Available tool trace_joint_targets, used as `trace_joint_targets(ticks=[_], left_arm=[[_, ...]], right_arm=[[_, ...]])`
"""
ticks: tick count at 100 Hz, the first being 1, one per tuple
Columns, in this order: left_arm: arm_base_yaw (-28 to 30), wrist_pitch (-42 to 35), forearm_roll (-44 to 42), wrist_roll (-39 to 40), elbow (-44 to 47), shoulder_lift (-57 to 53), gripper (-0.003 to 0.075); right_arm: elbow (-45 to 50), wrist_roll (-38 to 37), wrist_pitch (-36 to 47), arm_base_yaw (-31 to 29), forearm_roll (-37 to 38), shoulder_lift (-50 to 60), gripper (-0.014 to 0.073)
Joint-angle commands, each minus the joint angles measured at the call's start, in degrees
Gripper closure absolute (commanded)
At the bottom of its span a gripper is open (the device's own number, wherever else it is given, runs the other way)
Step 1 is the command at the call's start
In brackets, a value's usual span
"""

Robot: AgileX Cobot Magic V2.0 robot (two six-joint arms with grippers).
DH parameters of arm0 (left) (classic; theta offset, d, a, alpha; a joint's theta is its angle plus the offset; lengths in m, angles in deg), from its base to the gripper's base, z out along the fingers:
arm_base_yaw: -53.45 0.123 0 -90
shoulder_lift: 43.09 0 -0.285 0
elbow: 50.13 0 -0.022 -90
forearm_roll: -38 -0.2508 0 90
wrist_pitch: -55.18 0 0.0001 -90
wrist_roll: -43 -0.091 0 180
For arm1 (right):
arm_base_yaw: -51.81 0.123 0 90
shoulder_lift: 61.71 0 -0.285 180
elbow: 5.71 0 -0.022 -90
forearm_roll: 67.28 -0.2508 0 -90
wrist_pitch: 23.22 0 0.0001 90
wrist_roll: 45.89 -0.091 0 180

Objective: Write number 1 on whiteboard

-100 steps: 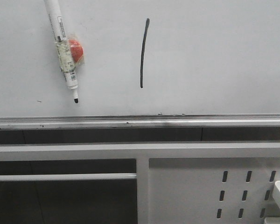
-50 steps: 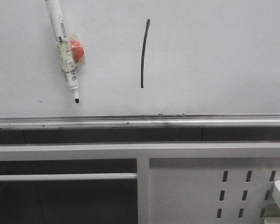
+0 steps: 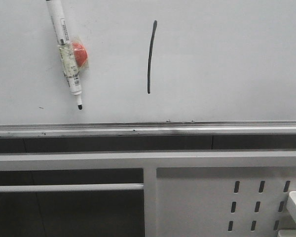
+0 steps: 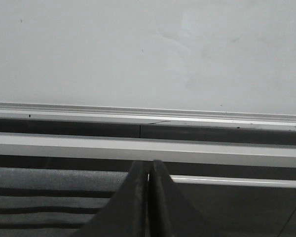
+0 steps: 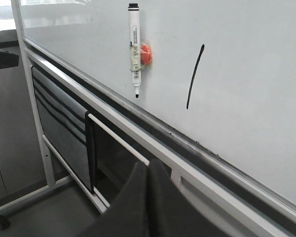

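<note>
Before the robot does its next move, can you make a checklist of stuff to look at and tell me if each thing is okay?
1. The number 1 is drawn on the whiteboard: ok, one full black stroke.
2. The marker pen is parked on the board by its red magnet: ok.
3. The pen has its cap on: not ok, the black tip is bare.
4. The left gripper is empty: ok, fingers together, nothing between.
5. The right gripper is empty: ok, shut, away from the board.
6. The tray rail is clean: not ok, dark smudges.

Front view: faces whiteboard (image 3: 227, 59) square-on, close. Left wrist view: closer, sees lower board and tray rail (image 4: 148, 116). Right wrist view: oblique, farther back; shares marker pen (image 5: 134, 49) with front.
</note>
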Motion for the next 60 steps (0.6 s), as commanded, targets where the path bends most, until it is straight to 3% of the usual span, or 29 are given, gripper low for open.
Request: trace_joint_targets(ticks=[1, 18, 60], left_arm=[[0.1, -2.8, 0.3, 0.4, 2.1, -1.3, 0.0740], [0.1, -2.6, 4.4, -4.5, 2.1, -1.3, 0.0740], [0.1, -2.7, 3.9, -4.5, 2.0, -1.3, 0.0740]], right_arm=[[-1.5, -0.1, 3.4, -0.3, -0.3, -0.4, 0.0654], [-1.5, -0.1, 3.4, -0.3, -0.3, -0.4, 0.0654], [-1.5, -0.1, 3.4, -0.3, -0.3, -0.4, 0.0654]])
